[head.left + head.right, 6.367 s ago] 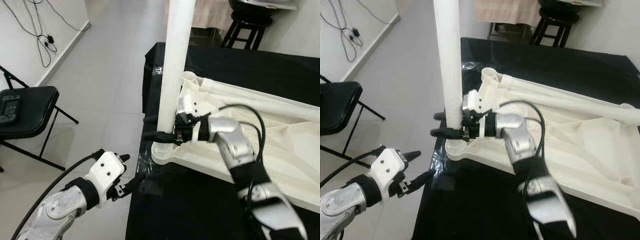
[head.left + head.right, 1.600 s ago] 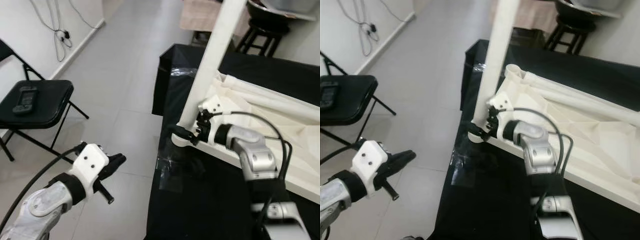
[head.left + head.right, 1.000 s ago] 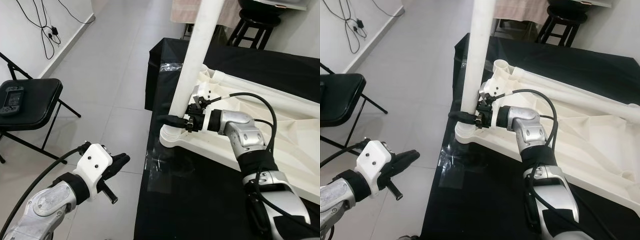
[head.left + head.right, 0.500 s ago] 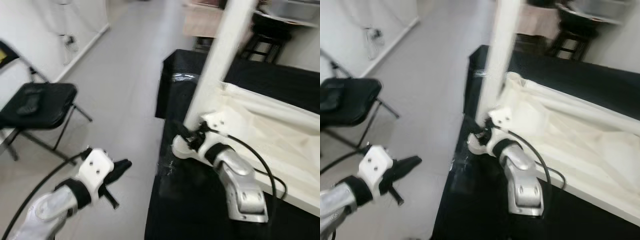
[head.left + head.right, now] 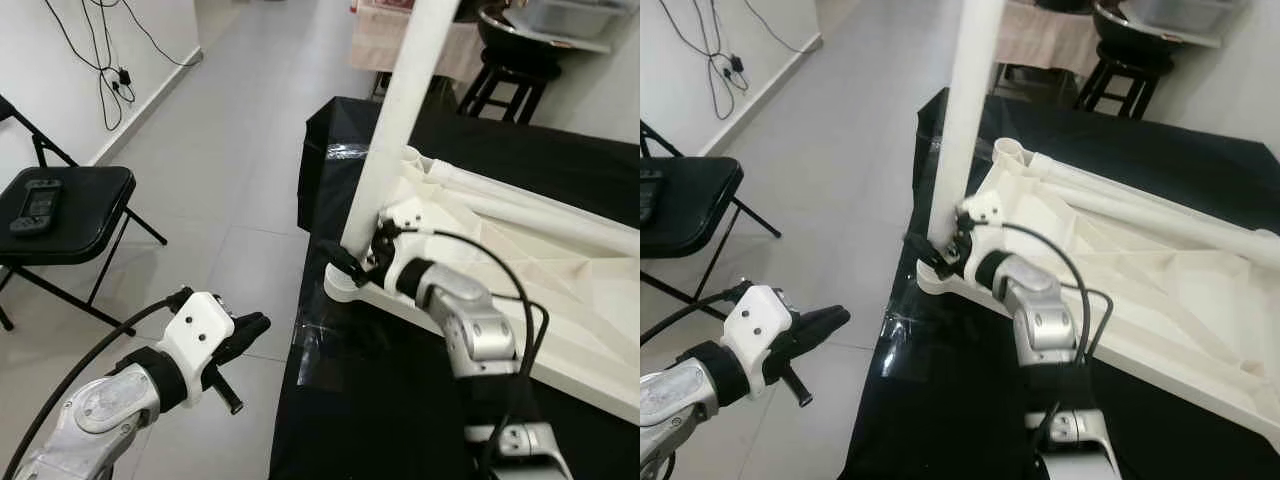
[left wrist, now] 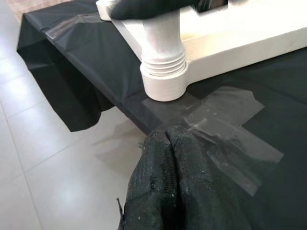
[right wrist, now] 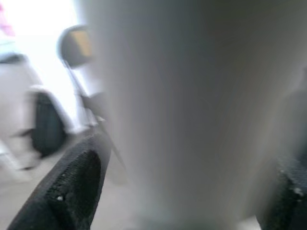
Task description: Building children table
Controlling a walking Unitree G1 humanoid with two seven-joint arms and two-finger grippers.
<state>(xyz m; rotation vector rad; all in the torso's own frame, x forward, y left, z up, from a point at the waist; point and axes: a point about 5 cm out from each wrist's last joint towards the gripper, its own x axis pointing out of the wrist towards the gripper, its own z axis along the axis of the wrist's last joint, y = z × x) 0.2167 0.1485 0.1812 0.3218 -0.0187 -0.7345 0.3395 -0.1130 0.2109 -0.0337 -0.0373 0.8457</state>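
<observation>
A white children's table top (image 5: pixel 520 260) lies upside down on a black-covered table (image 5: pixel 400 400). A long white leg (image 5: pixel 395 130) stands in its near-left corner socket (image 6: pixel 163 72), where a threaded collar shows. My right gripper (image 5: pixel 352 264) is shut on the leg just above the socket. In the right wrist view one black finger (image 7: pixel 72 191) sits on each side of the leg (image 7: pixel 187 110). My left gripper (image 5: pixel 243 333) hangs shut over the floor, left of the table's edge and apart from the leg. Its fingertips (image 6: pixel 165 139) are pressed together.
A black folding chair (image 5: pixel 60 200) with a game controller (image 5: pixel 35 205) on it stands at the left. A dark stool (image 5: pixel 510 70) is behind the table. Clear tape (image 6: pixel 230 129) is stuck on the black cover near the corner. Cables hang on the left wall.
The head view has swung and steadied after a blurred moment. My right gripper keeps its hold at the leg's base. My left gripper stays shut beside the table's edge.
</observation>
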